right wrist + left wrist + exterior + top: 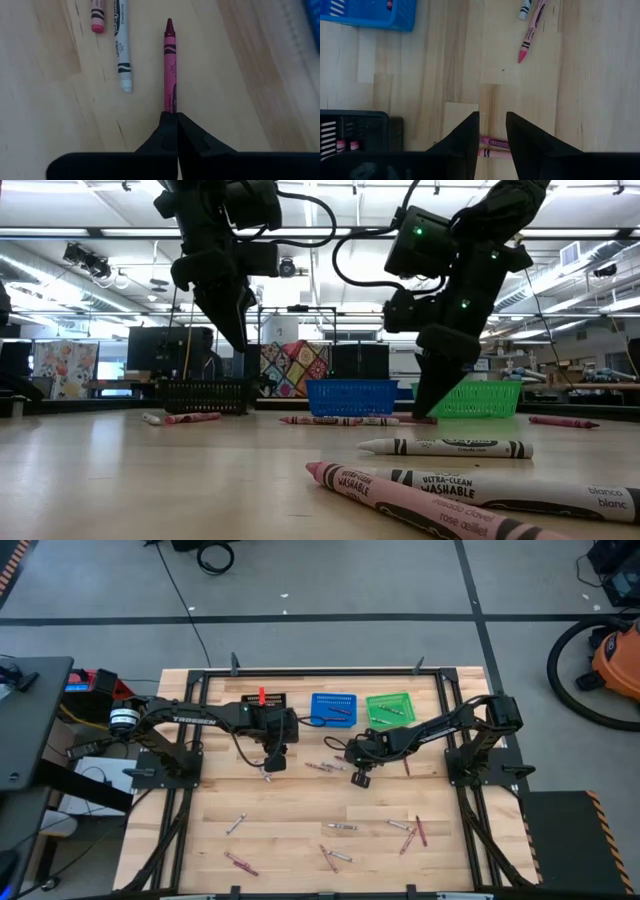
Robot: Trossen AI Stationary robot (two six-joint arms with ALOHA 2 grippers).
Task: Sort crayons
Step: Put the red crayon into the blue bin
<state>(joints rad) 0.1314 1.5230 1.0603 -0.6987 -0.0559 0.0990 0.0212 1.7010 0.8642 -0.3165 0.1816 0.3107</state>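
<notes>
**Right gripper clamps a magenta crayon; left gripper straddles a pink one**

The right gripper (176,131) is closed on a thin magenta wax crayon (170,65), its held end hidden between the fingers. The left gripper (492,131) stands parted over a pink paper-wrapped crayon (494,143), mostly covered. Three mesh baskets line the far edge: black (262,700), blue (333,706), green (389,707). Their contents are hard to count.

A robotics lab or workshop is showing here. A wooden table (300,840) is sitting on a grey concrete floor (330,580) crossed by dark tape lines, with cables (215,555) trailing over it and an orange shop vacuum (615,660) standing at the side. Beyond the table, long ceiling lights (90,240) are glowing over exposed ducts, and desks with monitors (150,350) are lining the open hall.
</notes>
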